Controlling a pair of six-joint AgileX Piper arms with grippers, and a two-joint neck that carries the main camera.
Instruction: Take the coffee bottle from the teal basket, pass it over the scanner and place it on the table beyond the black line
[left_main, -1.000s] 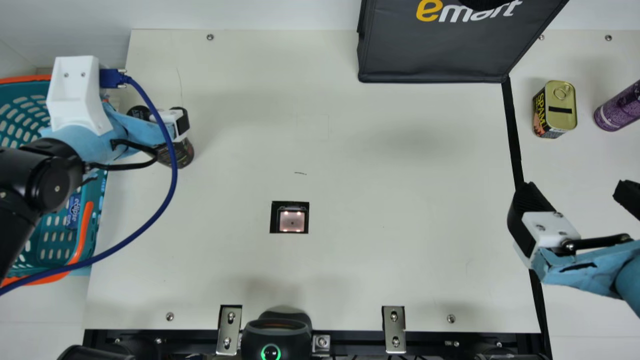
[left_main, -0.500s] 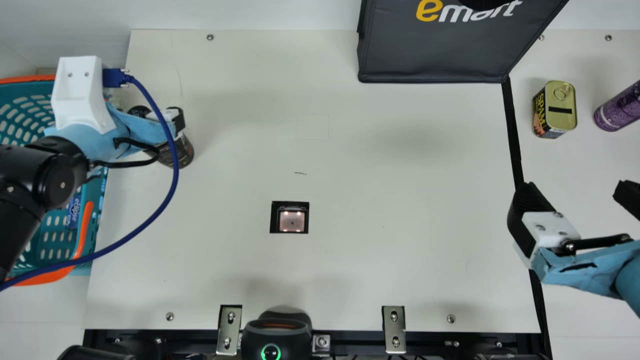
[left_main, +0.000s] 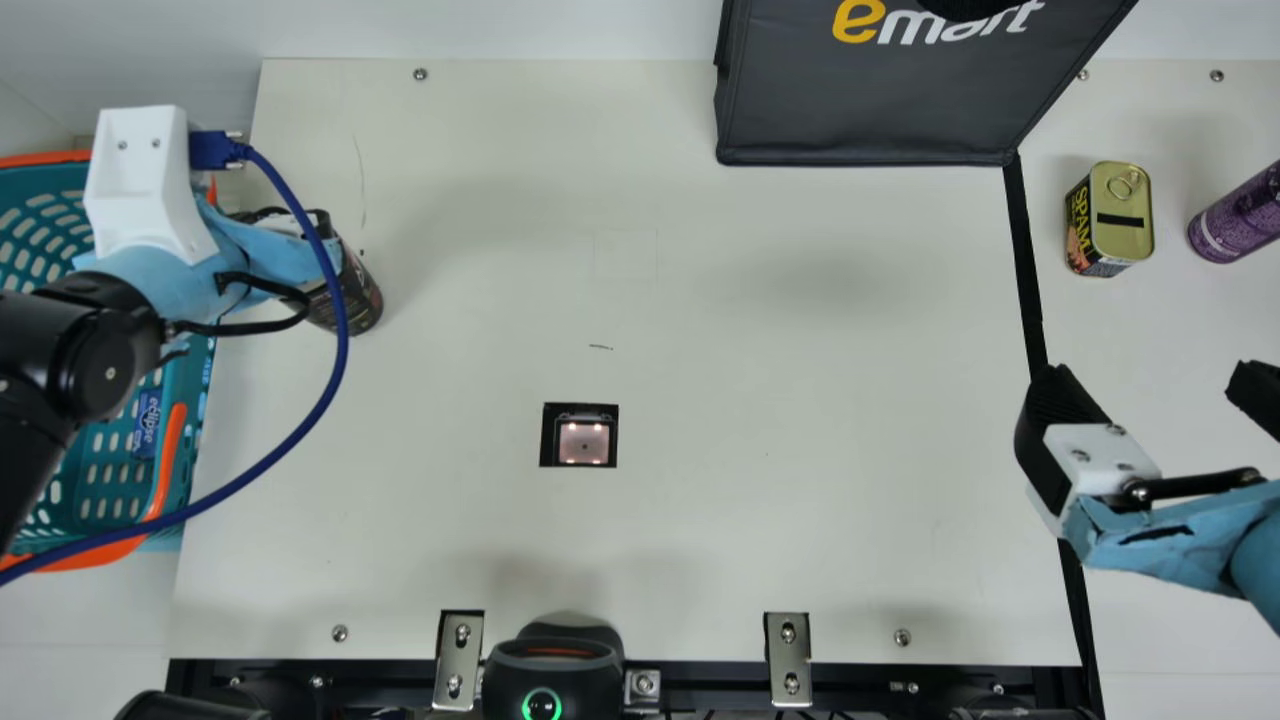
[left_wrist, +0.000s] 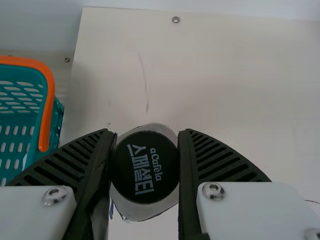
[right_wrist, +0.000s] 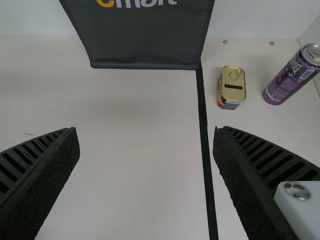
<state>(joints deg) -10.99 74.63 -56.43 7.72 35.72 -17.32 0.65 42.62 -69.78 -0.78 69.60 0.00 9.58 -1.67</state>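
At the upper left of the main view, the left gripper (left_main: 305, 235) holds the coffee bottle (left_main: 357, 300) between its closed-in fingers, which press the neck just beside the teal basket (left_main: 110, 470). The scanner (left_main: 584, 442) glows near the centre of the frame, set in the cream table (left_main: 800, 500), while the right gripper (left_main: 1150, 385), at the lower right, hangs near the black line (left_main: 1025, 270), fingers spread wide and holding nothing. A gold can (left_main: 1122, 212) and a purple can (left_main: 1240, 215) stand at the upper right.
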